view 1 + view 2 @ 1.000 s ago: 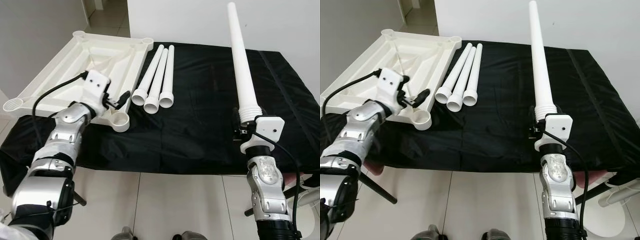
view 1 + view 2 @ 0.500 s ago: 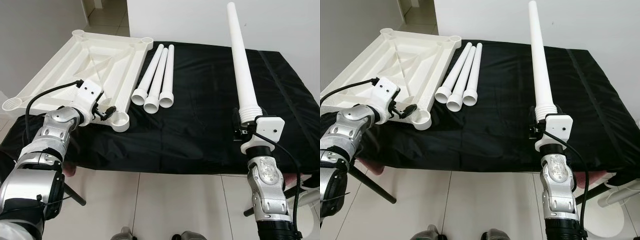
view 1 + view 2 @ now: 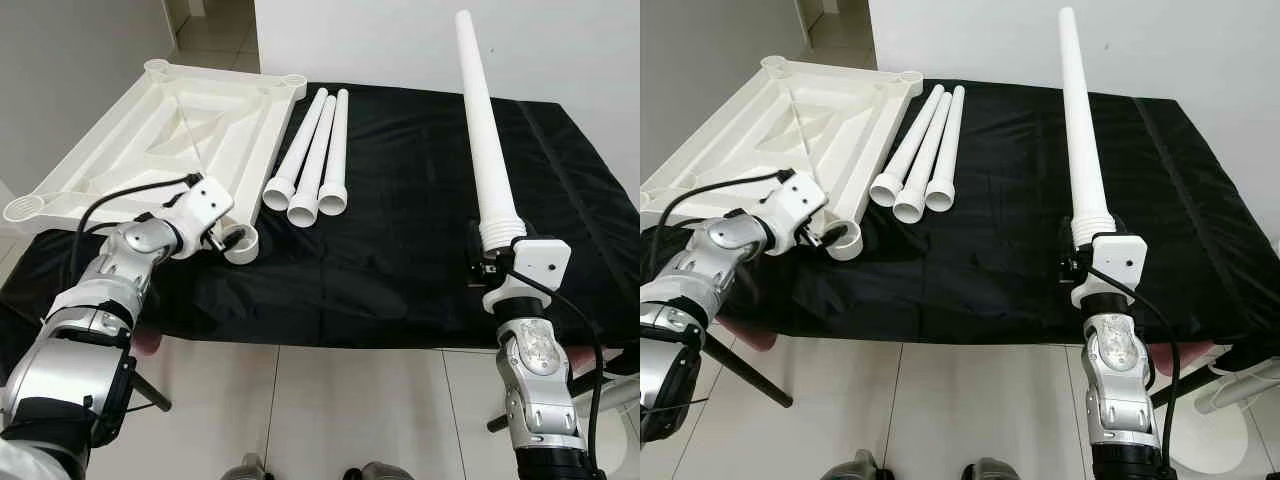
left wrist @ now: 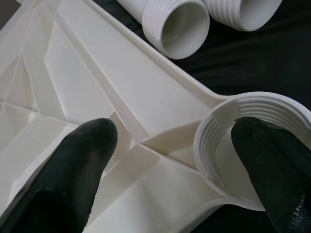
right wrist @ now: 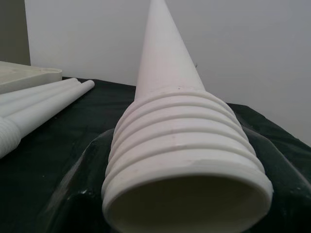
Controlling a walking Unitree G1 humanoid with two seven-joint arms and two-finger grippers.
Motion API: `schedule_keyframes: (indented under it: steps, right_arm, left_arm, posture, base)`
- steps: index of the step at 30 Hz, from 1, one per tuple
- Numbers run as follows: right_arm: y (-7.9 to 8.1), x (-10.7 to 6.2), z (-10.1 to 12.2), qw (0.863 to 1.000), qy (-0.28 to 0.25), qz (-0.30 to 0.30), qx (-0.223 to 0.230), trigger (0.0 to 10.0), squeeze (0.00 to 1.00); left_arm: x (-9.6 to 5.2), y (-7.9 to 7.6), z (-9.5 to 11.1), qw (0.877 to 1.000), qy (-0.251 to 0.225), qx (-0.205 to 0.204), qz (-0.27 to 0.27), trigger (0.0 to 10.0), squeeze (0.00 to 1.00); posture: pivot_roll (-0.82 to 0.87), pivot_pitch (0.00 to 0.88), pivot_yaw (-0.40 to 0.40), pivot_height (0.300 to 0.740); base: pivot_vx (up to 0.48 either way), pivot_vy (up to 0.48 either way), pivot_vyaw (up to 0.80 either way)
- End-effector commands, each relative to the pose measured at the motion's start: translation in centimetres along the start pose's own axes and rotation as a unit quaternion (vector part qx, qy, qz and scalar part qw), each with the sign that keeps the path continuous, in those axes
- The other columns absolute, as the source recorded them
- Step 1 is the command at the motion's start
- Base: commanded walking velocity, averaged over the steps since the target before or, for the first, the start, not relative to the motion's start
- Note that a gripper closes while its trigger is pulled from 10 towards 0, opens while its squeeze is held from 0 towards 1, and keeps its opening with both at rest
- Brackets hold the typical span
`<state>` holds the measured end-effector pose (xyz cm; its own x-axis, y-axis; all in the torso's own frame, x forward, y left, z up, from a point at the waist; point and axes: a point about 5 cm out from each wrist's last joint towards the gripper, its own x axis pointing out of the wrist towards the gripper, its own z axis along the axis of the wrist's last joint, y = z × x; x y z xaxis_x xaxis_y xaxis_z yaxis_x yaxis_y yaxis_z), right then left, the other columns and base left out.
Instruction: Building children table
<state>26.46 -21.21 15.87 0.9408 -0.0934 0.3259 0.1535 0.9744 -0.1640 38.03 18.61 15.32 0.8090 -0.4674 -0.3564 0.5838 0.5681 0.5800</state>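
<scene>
- Across the whole width ahead, a black cloth (image 3: 400, 200) covered a table, its right end cut off at the frame edge and some legs under it showing below the drape.
- On the cloth's left end lay the white tabletop (image 3: 170, 130), upside down with its ribs showing, overhanging the cloth on the left; its near-left corner ran almost to the frame edge.
- Forward from the right gripper (image 3: 1077, 258) ran a long white leg (image 3: 1081, 130), tip high against the wall, tilted somewhat up; the black fingers were clamped at its threaded end, though mostly hidden behind the wrist block, and the wrist view caught just dark edges beside the threads.
- Beside the tabletop, three spare legs (image 3: 315, 160) lay side by side, touching, threaded mouths toward the robot.
- At the tabletop's near corner sat a threaded socket (image 4: 252, 145); the left gripper (image 4: 180, 155) was spread wide there, gripping nothing, one finger (image 4: 73, 170) over the ribs, the other over the socket's rim, contact hard to judge.
</scene>
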Motion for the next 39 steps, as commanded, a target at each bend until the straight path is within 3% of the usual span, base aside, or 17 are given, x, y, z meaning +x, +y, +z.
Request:
schedule_keyframes:
  steps: [1,12,19,33,36,39]
  right_arm:
    - [-0.3,0.0,0.7,1.000,-0.017,-0.007,-0.001,10.0,0.00]
    - [-0.7,0.1,0.8,1.000,-0.019,-0.017,-0.004,10.0,0.00]
    - [-0.9,0.2,0.8,0.999,-0.021,-0.025,-0.005,10.0,0.00]
    - [-0.7,0.4,0.8,0.999,-0.023,-0.024,-0.005,10.0,0.00]
    - [-0.7,0.4,0.8,0.999,-0.024,-0.025,-0.005,10.0,0.00]
    - [-0.6,0.5,0.8,0.999,-0.025,-0.026,-0.004,10.0,0.00]
  left_arm:
    - [0.5,-0.6,0.1,0.999,0.002,0.026,0.040,10.0,0.00]
    - [1.9,-2.6,1.5,0.998,-0.020,0.051,-0.003,10.0,0.00]
    - [3.9,-5.8,4.3,0.996,-0.070,0.036,-0.044,10.0,0.00]
    - [5.7,-10.9,9.2,0.980,-0.157,0.011,-0.125,10.0,0.00]
    - [5.8,-11.3,10.2,0.975,-0.177,-0.007,-0.134,10.0,0.00]
    - [5.8,-10.6,10.7,0.974,-0.188,-0.027,-0.125,10.0,0.00]
  posture:
    - [-0.02,0.010,0.021,0.740]
    - [-0.04,0.015,0.036,0.740]
    - [-0.04,0.016,0.041,0.740]
    - [-0.04,0.000,0.052,0.740]
    - [-0.04,0.000,0.058,0.740]
    - [-0.04,0.000,0.060,0.740]
  base:
    - [0.000,0.000,0.00]
    - [0.000,0.000,0.00]
    - [0.000,0.000,0.00]
    - [0.000,0.000,0.00]
    - [0.000,0.000,0.00]
    - [0.000,0.000,0.00]
